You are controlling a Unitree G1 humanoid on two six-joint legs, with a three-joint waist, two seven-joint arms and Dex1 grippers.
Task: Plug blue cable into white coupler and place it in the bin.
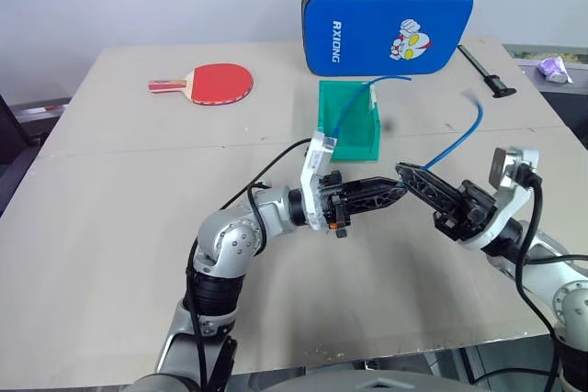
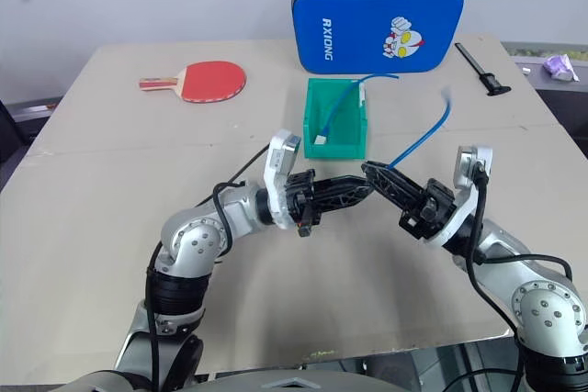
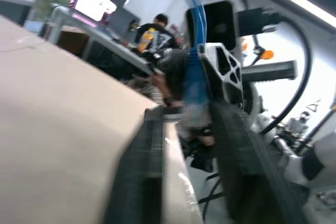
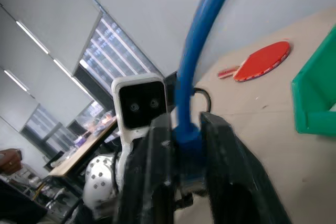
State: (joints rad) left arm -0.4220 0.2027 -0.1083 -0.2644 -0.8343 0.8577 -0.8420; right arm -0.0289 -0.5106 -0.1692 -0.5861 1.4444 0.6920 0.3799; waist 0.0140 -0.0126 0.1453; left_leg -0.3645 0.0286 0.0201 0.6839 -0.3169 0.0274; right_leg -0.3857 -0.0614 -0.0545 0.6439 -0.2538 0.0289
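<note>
Nearest us, our right gripper (image 1: 409, 174) is clamped on the blue cable (image 1: 457, 142), which arcs upward; our left gripper (image 1: 390, 192) meets it tip to tip, jaws slightly apart, around the cable's plug end. Beyond stands the bin (image 1: 349, 122), a second cable (image 1: 354, 107) inside.

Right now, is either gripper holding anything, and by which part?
The right gripper pinches the blue cable near its lower plug end; the rest arcs up free. Whether the left gripper holds anything cannot be told.
</note>
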